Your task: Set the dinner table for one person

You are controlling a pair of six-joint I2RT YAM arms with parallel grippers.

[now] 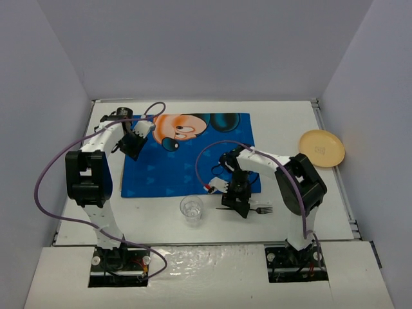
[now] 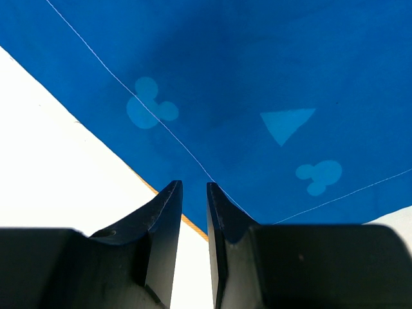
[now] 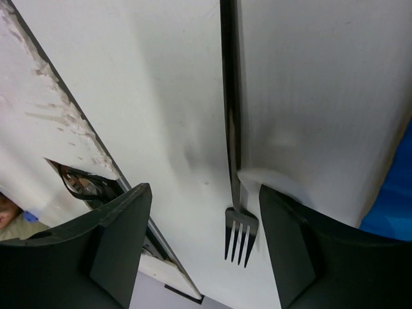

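The white dinner table (image 1: 290, 129) carries a blue cartoon-mouse placemat (image 1: 193, 170) in its middle. A dark fork (image 1: 262, 209) lies flat on the table just in front of the placemat's near right corner. My right gripper (image 1: 237, 205) hovers over the fork's handle. In the right wrist view this gripper (image 3: 205, 190) is open, and the fork (image 3: 232, 129) rests on the table close to the right finger, free of both. My left gripper (image 1: 136, 147) sits over the placemat's left edge. Its jaws (image 2: 194, 185) stand a narrow gap apart with nothing between them.
A clear drinking glass (image 1: 192, 210) stands upright near the front edge, left of the fork. A yellow plate (image 1: 321, 148) lies at the table's right side. The table's near edge (image 3: 96, 148) runs close beside the right gripper. Purple cables loop over both arms.
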